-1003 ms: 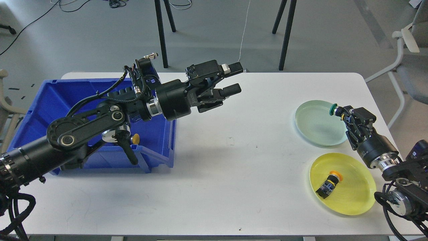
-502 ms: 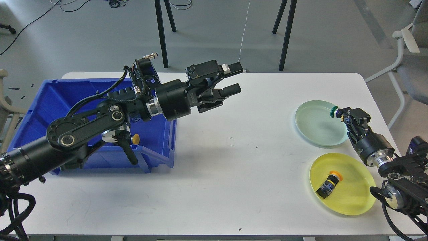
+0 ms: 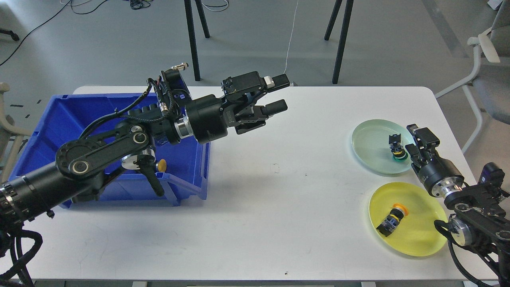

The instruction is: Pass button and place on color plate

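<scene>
A green-capped button point(image 3: 397, 148) stands cap-down on the pale green plate point(image 3: 370, 147), near its right rim. My right gripper point(image 3: 416, 142) is just right of it, fingers apart and holding nothing. An orange-capped button point(image 3: 392, 220) lies on its side on the yellow plate point(image 3: 422, 235). My left gripper point(image 3: 279, 93) is open and empty, held above the table right of the blue bin point(image 3: 59, 119). A yellow-capped button point(image 3: 161, 165) shows inside the bin.
The blue bin fills the table's left side and my left arm crosses over it. The two plates sit close together at the right edge. Chair and stand legs are on the floor behind the table.
My right gripper let go of the green button, which now stands on the green plate. The right arm moved slightly left and down. The left arm has not moved.
</scene>
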Controlling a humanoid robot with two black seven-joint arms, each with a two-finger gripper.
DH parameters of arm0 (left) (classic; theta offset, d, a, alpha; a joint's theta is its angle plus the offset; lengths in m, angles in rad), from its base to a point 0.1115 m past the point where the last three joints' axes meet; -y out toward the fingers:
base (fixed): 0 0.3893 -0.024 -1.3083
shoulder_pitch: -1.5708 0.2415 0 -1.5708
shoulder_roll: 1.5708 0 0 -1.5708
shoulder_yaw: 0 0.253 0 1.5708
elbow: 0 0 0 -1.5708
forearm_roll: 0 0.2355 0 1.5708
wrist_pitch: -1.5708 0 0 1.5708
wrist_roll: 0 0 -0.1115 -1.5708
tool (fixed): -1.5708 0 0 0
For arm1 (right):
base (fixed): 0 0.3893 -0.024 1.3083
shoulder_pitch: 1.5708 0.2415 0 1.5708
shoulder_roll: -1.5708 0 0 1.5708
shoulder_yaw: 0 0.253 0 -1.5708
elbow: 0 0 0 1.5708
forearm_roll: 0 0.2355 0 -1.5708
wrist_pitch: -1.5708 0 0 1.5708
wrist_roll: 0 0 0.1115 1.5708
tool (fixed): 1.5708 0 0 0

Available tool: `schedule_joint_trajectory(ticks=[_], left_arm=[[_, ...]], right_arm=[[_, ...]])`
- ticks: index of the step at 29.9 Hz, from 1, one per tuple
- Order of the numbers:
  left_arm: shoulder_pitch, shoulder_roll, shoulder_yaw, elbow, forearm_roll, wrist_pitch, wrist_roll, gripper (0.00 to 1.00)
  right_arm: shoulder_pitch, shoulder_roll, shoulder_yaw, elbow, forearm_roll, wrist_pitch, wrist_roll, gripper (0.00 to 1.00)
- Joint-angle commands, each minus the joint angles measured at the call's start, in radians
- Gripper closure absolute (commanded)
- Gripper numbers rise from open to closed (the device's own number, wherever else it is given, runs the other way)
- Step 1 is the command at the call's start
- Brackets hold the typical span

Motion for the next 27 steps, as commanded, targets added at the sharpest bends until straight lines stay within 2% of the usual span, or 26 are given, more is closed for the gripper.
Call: schedule_joint_trajectory(ticks=[1, 5, 6, 8, 11, 13, 16, 22, 27], left_arm=[[0.000, 0.000, 0.000, 0.000, 0.000, 0.004, 0.000, 0.20], [0.000, 0.000, -0.017, 0.000, -0.009, 0.061, 0.000, 0.19], [0.005, 0.009, -0.041, -0.002, -0.024, 0.074, 0.000, 0.19], [0.035, 0.026, -0.104, -0.009, -0.061, 0.073, 0.000, 0.19], [0.092, 0.078, -0.254, -0.023, -0.107, 0.049, 0.000, 0.19], [0.129, 0.097, -0.329, -0.025, -0.130, -0.002, 0.000, 0.19], [0.184, 0.098, -0.400, -0.012, -0.204, -0.011, 0.000, 0.18], [0.294, 0.090, -0.546, -0.015, -0.271, -0.011, 0.000, 0.17], [0.319, 0.089, -0.577, -0.015, -0.276, -0.011, 0.000, 0.16]], right_arm=[[0.000, -0.001, 0.010, 0.025, 0.001, 0.006, 0.006, 0.01], [-0.003, -0.015, 0.079, 0.101, 0.004, 0.009, 0.034, 0.01], [-0.009, -0.015, 0.122, 0.130, 0.006, 0.015, 0.052, 0.01], [-0.018, -0.017, 0.214, 0.197, 0.032, 0.036, 0.052, 0.01], [-0.034, -0.017, 0.338, 0.303, 0.157, 0.146, 0.052, 0.01], [-0.034, -0.004, 0.395, 0.323, 0.237, 0.228, 0.052, 0.01], [-0.026, 0.028, 0.424, 0.341, 0.279, 0.306, 0.052, 0.01], [-0.024, 0.098, 0.484, 0.401, 0.287, 0.314, 0.052, 0.01], [-0.018, 0.121, 0.486, 0.426, 0.288, 0.314, 0.052, 0.01]])
